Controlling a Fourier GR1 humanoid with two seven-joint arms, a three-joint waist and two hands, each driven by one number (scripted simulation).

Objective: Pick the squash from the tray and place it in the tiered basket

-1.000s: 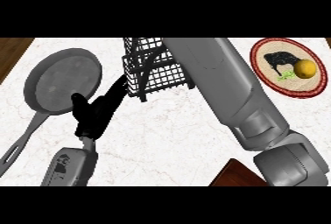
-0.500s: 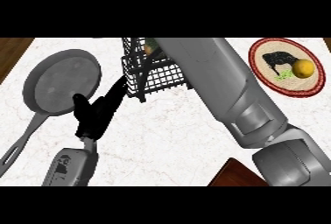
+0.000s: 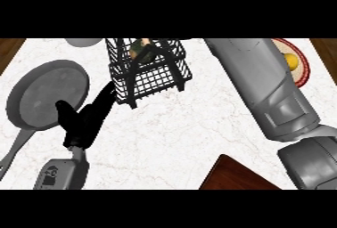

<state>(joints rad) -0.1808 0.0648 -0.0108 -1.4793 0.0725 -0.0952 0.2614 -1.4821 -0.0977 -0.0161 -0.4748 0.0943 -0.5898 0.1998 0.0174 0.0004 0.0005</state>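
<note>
At the far left of the white marbled counter (image 3: 197,124) lies a grey frying pan (image 3: 47,94), its round bowl up and its handle running down toward the lower left edge. Just right of the pan is my left hand (image 3: 82,122), black, on the end of its grey forearm that comes up from the bottom edge. Its fingers are straight and stretched up and to the right, the thumb spread out toward the pan. It holds nothing. The fingertips reach close to the lower left corner of the tiered basket (image 3: 151,80); I cannot tell whether they touch the wire.

The basket is black wire mesh and stands near the counter's far edge. Inside its upper part I can see a greenish and tan shape, the squash (image 3: 141,48), partly hidden behind the wires. Something dark sits right against it, but I cannot tell what it is.

Further right, my right forearm (image 3: 263,84) crosses the view as a broad grey shape, running from the lower right corner up toward the top. My right hand does not show.

Below, at the bottom edge, a dark brown wooden corner (image 3: 237,176) juts in. At the far right, half hidden behind my arm, sits a round plate (image 3: 302,67) with a red rim and something yellow on it.
</note>
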